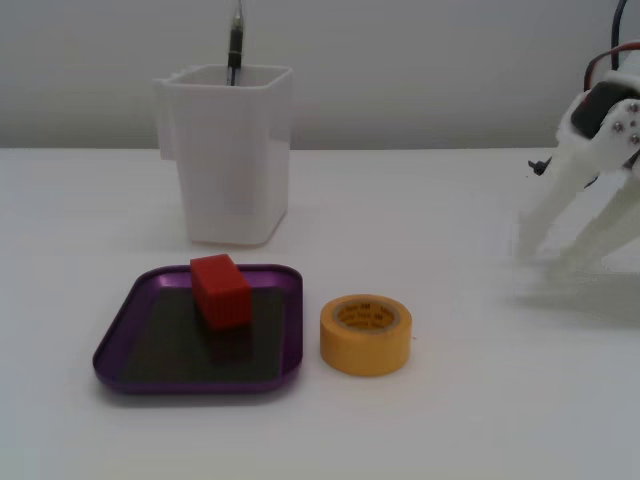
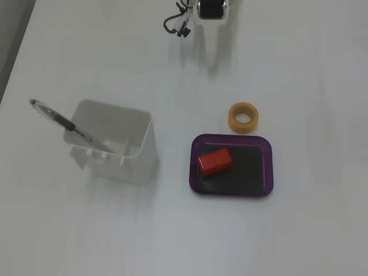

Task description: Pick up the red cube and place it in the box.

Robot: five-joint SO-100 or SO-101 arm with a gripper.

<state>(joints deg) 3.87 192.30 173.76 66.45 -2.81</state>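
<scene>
The red cube (image 1: 220,291) lies inside the box (image 1: 118,340), a shallow purple tray, toward its back in the low fixed view. From above, the red cube (image 2: 215,161) rests on the left part of the box's (image 2: 256,168) dark floor. My white gripper (image 1: 553,255) hangs at the far right, low over the table, well away from the box. Its fingers are nearly closed and hold nothing. In the fixed view from above only the arm's wrist (image 2: 210,7) stands out at the top edge, its pale fingers blending into the table.
A yellow tape roll (image 1: 365,334) sits just right of the box. A tall white container (image 1: 228,152) with a pen (image 1: 235,42) stands behind the box. Seen from above, the tape roll (image 2: 243,117) lies between wrist and box.
</scene>
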